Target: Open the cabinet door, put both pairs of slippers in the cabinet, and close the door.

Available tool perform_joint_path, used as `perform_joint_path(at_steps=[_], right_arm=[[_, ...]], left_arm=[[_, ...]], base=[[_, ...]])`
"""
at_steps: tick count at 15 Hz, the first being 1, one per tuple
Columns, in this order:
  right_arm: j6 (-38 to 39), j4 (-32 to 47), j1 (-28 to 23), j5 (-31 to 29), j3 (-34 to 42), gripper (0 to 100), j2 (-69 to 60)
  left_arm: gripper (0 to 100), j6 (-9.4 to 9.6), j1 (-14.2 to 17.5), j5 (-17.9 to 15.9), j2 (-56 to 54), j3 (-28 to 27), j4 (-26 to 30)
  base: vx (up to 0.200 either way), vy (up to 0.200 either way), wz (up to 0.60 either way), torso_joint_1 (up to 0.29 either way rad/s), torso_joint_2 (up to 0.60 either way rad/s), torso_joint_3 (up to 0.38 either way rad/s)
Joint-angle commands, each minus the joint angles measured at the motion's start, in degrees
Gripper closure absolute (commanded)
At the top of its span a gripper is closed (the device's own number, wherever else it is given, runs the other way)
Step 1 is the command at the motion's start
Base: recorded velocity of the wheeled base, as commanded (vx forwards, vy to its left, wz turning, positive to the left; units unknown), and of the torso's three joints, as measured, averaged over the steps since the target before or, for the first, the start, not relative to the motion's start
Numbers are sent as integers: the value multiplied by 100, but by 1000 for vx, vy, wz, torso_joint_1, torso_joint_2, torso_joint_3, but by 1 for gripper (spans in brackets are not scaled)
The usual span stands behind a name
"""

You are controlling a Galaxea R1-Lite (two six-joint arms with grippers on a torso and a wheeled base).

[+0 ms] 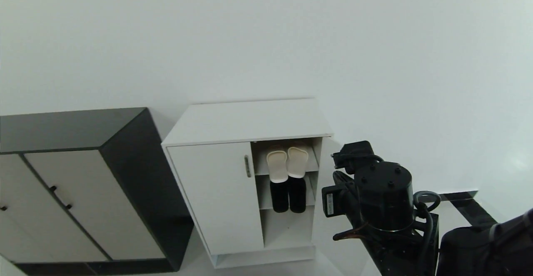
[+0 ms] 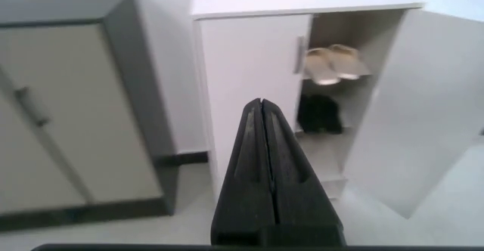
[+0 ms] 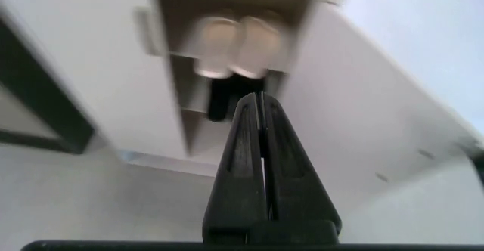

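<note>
Two pairs of slippers are seen inside the white cabinet (image 1: pixel 245 122), in its right half. The cream pair (image 1: pixel 287 164) is laid on the upper shelf, the two slippers side by side and touching, with their ends reaching over the front edge of the shelf. The black pair (image 1: pixel 288 195) is placed on the shelf just below, directly under the cream pair. The right door (image 2: pixel 423 107) is swung wide open, while the left door (image 1: pixel 216 197) is closed, and its slim handle (image 1: pixel 247 166) is fixed near the inner edge. A dark cabinet (image 1: pixel 137 163) with pale doors is placed just beside the white one, on its left. The left gripper (image 2: pixel 261 106) is held in the air in front of the closed left door, well apart from it; its jaws are pressed together and nothing is held between them. The right gripper (image 3: pixel 262 100) is pointed at the open compartment from a lower position; its jaws are also closed, and nothing is grasped. The right arm (image 1: pixel 385 197) is seen near the cabinet's open side.
</note>
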Motion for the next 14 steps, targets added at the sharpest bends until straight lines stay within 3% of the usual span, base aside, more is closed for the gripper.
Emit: perform_joint_path(at_steps=[1,6,11,14], right_arm=[[-27,-13,-30,9,-9,100,-6],[-115,-189,-557,342,-97,100,152],[-89,118,-1498,896,-1239,100,758],[-36,584,-1911,1230,-1916,100,1066]], left_arm=[[100,4,1,-2,7,7,-1],[100,-14,1,7,7,-1,-1],[100,4,1,-2,7,7,-1],[100,4,1,-2,7,7,-1]], base=[[0,0,0,0,0,0],[0,0,0,0,0,0],[0,0,0,0,0,0],[-200,0,0,4,2,5]])
